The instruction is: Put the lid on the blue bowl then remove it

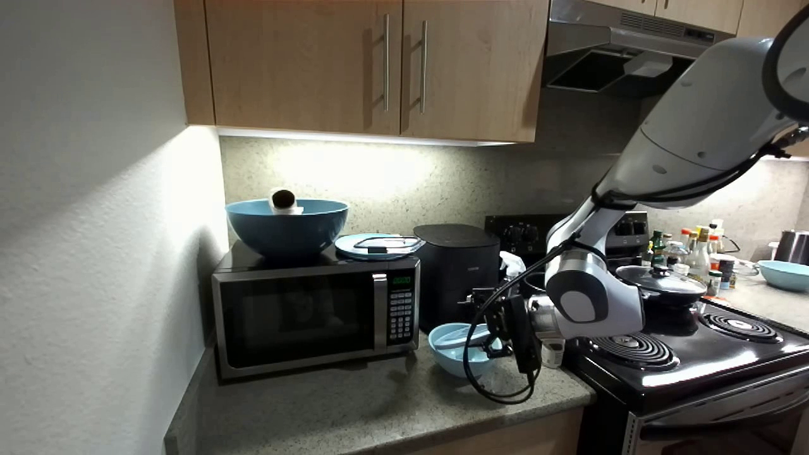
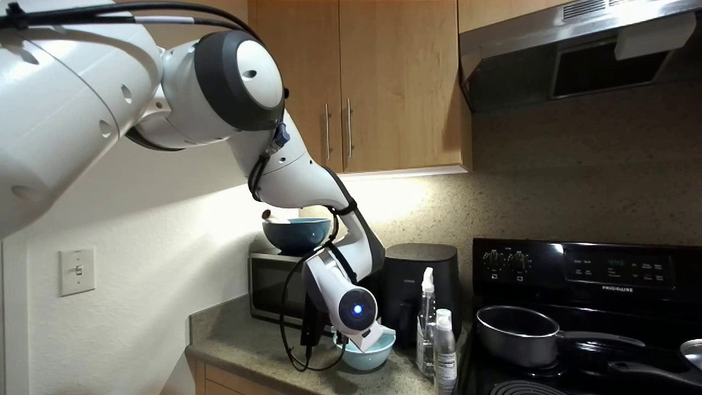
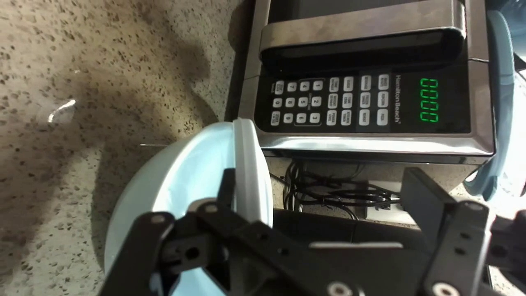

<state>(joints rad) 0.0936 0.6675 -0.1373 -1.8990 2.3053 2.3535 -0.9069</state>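
Lid [image 3: 248,172] sits between the fingers [image 3: 425,201] (spread wide).

I see the light-blue bowl [image 1: 451,364] sitting upright on the counter [image 1: 316,404], just to the right of the microwave [image 1: 300,323], its glossy inside partly showing. The lid [image 3: 248,174], a pale disc, shows nearly edge-on in my wrist view, tilted across the bowl's mouth; part is hidden, so I can't tell where its lower edge rests.
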